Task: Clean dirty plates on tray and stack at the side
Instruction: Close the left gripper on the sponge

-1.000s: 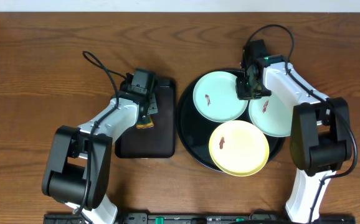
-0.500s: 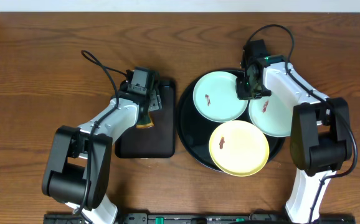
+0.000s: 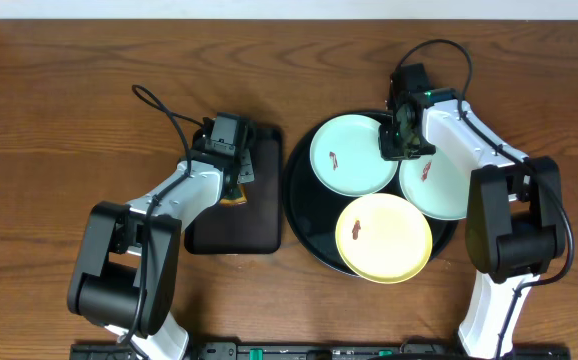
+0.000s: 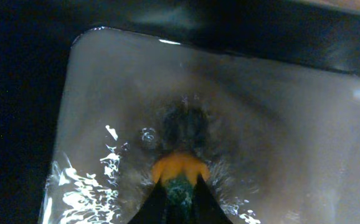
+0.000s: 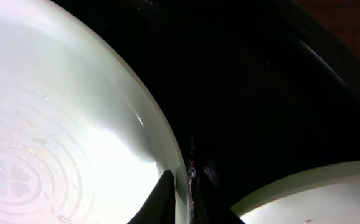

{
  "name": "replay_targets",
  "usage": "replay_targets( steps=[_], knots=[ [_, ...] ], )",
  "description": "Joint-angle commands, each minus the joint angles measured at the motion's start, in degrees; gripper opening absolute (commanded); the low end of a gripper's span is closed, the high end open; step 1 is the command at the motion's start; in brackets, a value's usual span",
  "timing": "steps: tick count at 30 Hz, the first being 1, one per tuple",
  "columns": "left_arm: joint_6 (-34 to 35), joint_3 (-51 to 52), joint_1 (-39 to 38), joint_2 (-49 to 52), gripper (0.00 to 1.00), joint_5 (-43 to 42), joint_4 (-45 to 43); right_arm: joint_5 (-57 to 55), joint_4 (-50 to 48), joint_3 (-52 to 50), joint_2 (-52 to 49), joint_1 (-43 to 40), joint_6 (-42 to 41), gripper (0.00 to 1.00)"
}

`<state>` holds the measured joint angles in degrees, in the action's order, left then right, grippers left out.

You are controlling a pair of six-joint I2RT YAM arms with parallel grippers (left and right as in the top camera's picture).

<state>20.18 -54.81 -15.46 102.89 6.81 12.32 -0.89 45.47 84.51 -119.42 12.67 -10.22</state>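
Three dirty plates lie on the round black tray (image 3: 304, 215): a mint one (image 3: 351, 155) at the left, a second mint one (image 3: 437, 185) at the right, and a yellow one (image 3: 383, 238) in front, each with a brown smear. My right gripper (image 3: 393, 142) is shut on the left mint plate's right rim; in the right wrist view the gripper (image 5: 183, 182) has a finger on either side of that rim (image 5: 161, 143). My left gripper (image 4: 180, 185) is shut on a yellow and green sponge (image 4: 179, 168) in the wet rectangular tray (image 4: 279, 124).
The small rectangular black tray (image 3: 234, 232) sits just left of the round tray. Bare wooden table (image 3: 59, 120) stretches to the left and along the back. The arm bases stand at the front edge.
The left gripper's jaws spread wide over the sponge and then shut on it. The right arm and the plates have stayed where they were.
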Motion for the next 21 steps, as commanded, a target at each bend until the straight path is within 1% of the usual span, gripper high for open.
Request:
replay_targets(
  steps=[1, 2, 3, 8, 11, 14, 21],
  knots=[
    [-0.59, -0.59, 0.17, -0.11, 0.48, 0.07, 2.14, -0.33, 0.15, -0.68, -0.5, 0.17, -0.02, 0.1],
    [-0.57, -1.53, 0.09, -0.94, 0.7, -0.11, 4.61, -0.33, 0.15, -0.68, -0.5, 0.17, -0.02, 0.1],
    [-0.55, -2.32, -0.02, -1.86, 0.75, -0.24, 6.86, -0.33, 0.13, -0.68, -0.5, 0.17, -0.02, 0.11],
    [0.83, -3.65, -0.37, -7.69, 0.76, -4.96, 16.85, -0.33, 0.17, -0.68, -0.5, 0.17, -0.02, 0.11],
    [1.57, -3.54, -0.52, -8.55, 0.76, -5.31, 20.39, -0.33, 0.17, -0.68, -0.5, 0.2, -0.02, 0.1],
    [1.62, -2.01, -0.55, -8.31, 0.76, -5.33, 19.82, -0.33, 0.2, -0.68, -0.5, 0.2, -0.02, 0.11],
    [1.64, 2.16, -0.66, -7.89, 0.76, -5.35, 14.8, -0.33, 0.37, -0.68, -0.5, 0.17, -0.02, 0.11]
  ],
)
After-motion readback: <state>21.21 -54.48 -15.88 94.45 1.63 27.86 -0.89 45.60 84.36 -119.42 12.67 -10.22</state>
